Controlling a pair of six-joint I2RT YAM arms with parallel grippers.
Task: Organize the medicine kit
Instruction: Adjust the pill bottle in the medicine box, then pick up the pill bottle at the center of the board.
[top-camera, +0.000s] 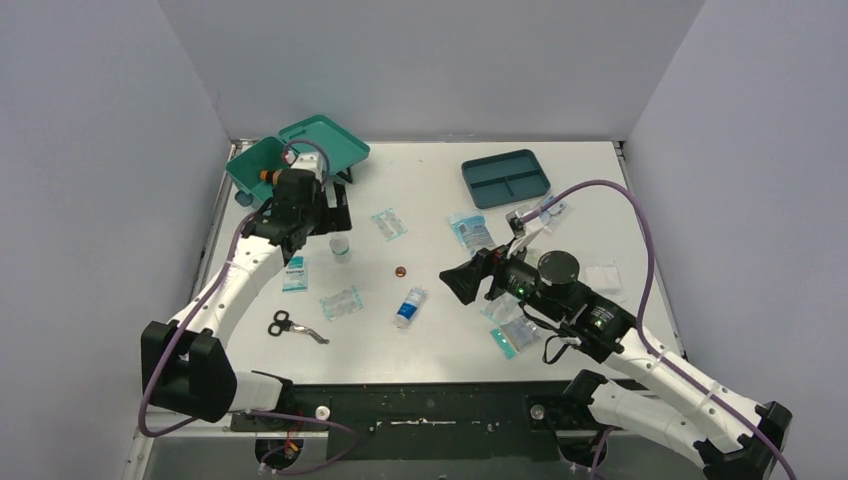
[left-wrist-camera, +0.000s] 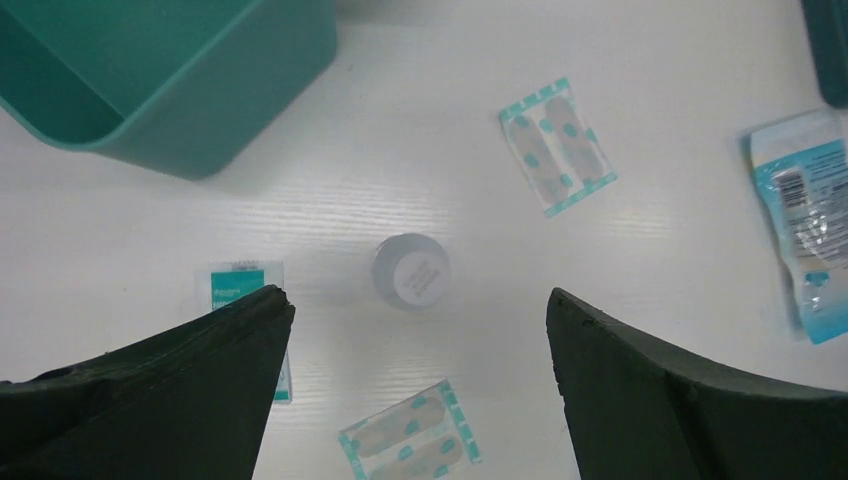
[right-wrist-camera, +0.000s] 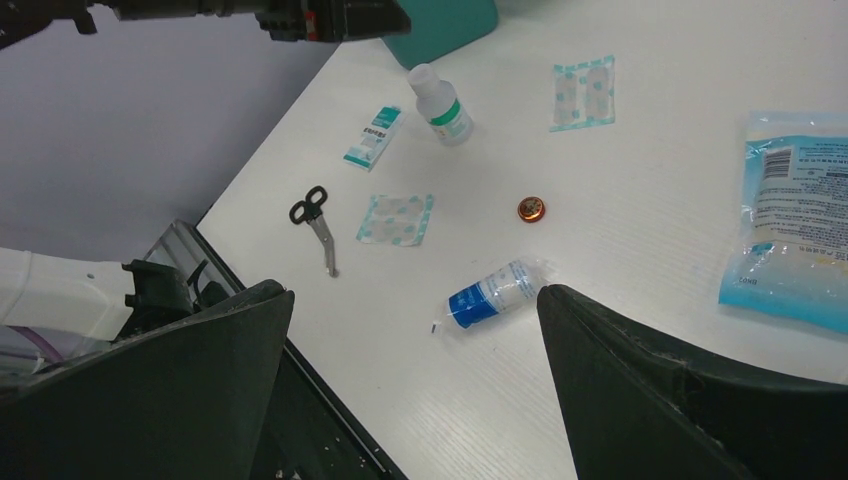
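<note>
Plainly, the left hand (left-wrist-camera: 417, 296) is seen spread wide, with nothing held between its two dark fingers (left-wrist-camera: 180, 400). It is hung over a small white-capped bottle (left-wrist-camera: 411, 270), which is stood upright on the counter (left-wrist-camera: 400, 150) and is not touched. The medicine kit (top-camera: 275, 168) is placed at the far left corner of the counter, lid tipped back open, just beyond the left hand. In the left wrist view one corner of its teal wall is shown at the upper left, near the bottle but apart from it. A plaster packet (left-wrist-camera: 557, 147) is laid flat up and to the right of the bottle, and a second plaster packet (left-wrist-camera: 410, 440) below it. A teal sachet (left-wrist-camera: 240, 285) is partly hidden by the left finger. The right hand (right-wrist-camera: 415, 292) is likewise held wide open and empty above the counter's middle. A blue-and-white tube (right-wrist-camera: 492, 293), a small copper disc (right-wrist-camera: 531, 208) and scissors (right-wrist-camera: 316, 225) are seen lying apart beneath it. A darker divided tray (top-camera: 506, 178) is set toward the far right
</note>
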